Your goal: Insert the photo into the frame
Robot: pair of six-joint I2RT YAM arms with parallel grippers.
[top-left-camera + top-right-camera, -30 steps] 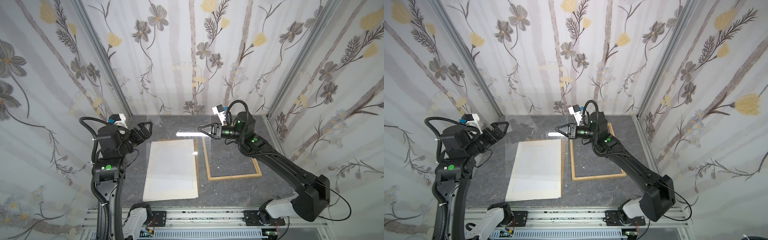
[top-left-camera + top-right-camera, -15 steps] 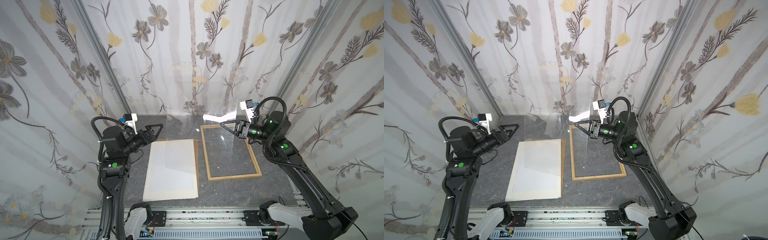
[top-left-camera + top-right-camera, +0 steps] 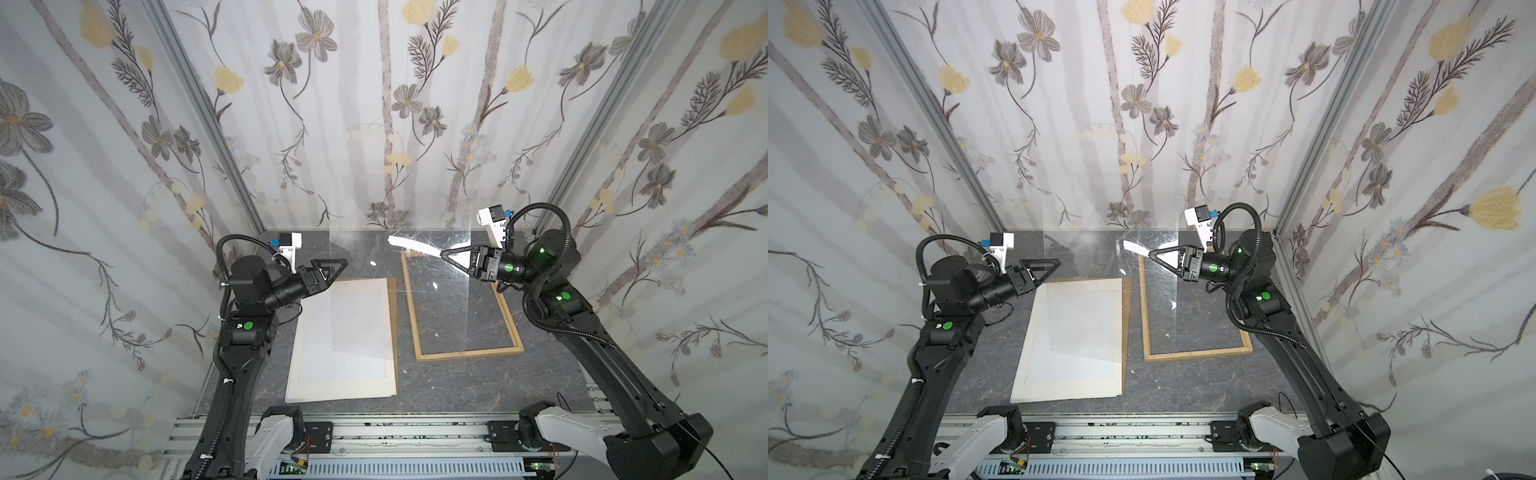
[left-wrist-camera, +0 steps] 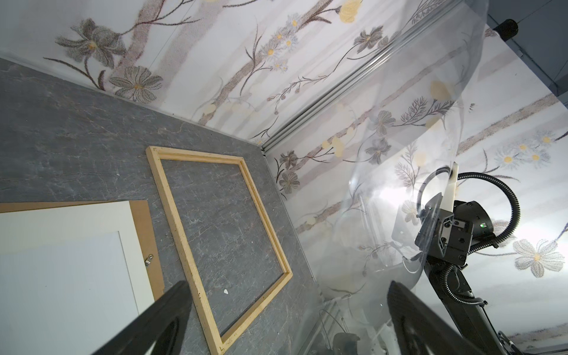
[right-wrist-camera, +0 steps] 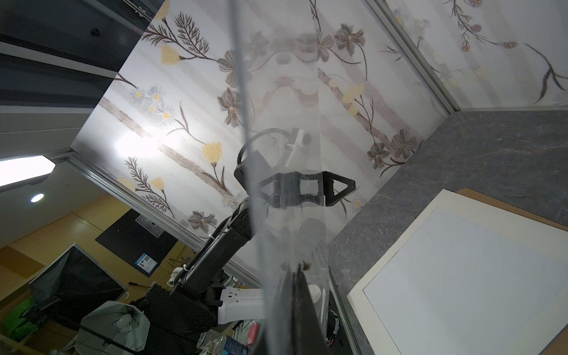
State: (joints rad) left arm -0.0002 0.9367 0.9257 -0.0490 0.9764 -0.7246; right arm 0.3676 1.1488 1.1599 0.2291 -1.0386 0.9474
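Note:
The photo point(image 3: 340, 340) point(image 3: 1075, 336) lies plain white side up on the left half of the dark table, also seen in the wrist views point(image 4: 61, 264) point(image 5: 461, 276). The pale wood frame point(image 3: 469, 353) point(image 3: 1198, 354) point(image 4: 181, 221) lies flat and empty to its right. My right gripper point(image 3: 442, 252) point(image 3: 1151, 252) point(image 5: 299, 266) is shut on the edge of a clear plastic sheet point(image 3: 436, 299) point(image 4: 399, 153) point(image 5: 285, 153), which hangs in the air above the frame and the photo's right part. My left gripper point(image 3: 344, 264) point(image 3: 1057, 262) point(image 4: 289, 289) hovers open and empty over the photo's far left corner.
A brown hardboard backing panel point(image 3: 392, 316) point(image 3: 1126, 316) point(image 4: 144, 215) lies under the photo, showing along its right and far edges. Flowered walls close in the table on three sides. A metal rail point(image 3: 374, 432) runs along the front edge.
My right arm has swung to the right, carrying the clear sheet from the table's middle to above the frame. The left gripper has shifted a little right, staying open.

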